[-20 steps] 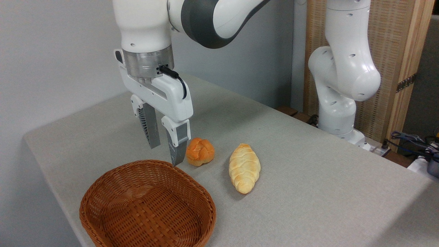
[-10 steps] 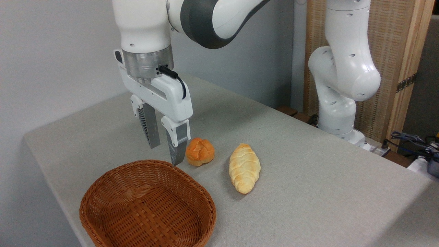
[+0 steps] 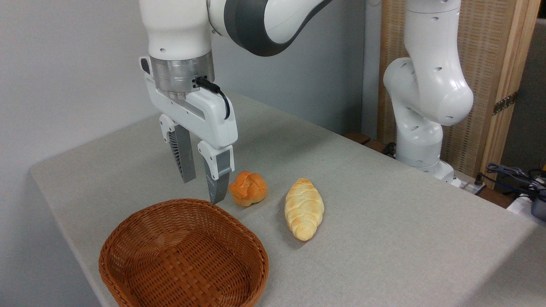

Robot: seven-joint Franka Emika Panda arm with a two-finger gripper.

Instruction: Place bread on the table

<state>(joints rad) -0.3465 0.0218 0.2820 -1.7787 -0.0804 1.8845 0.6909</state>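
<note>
The bread, 1 small round orange-brown bun with a knotted top, is seen resting on the table, which is covered in plain light grey-beige cloth. Just to the right of the bun, not touching it, 1 longer pale yellow braided loaf is laid on the same cloth. In front of the bun and to its left, 1 brown woven basket is set near the table's left edge, and nothing is seen inside it. Just left of the bun, the gripper is held above the cloth with its 2 fingers pointing down; the jaws are wide open and nothing is held between them. The nearer fingertip is seen close beside the bun, above the basket's far rim. Behind the bun, a pale grey wall is seen; far to its right stand the arm's white base, a wooden-framed woven screen and some cables. No writing can be read.
</note>
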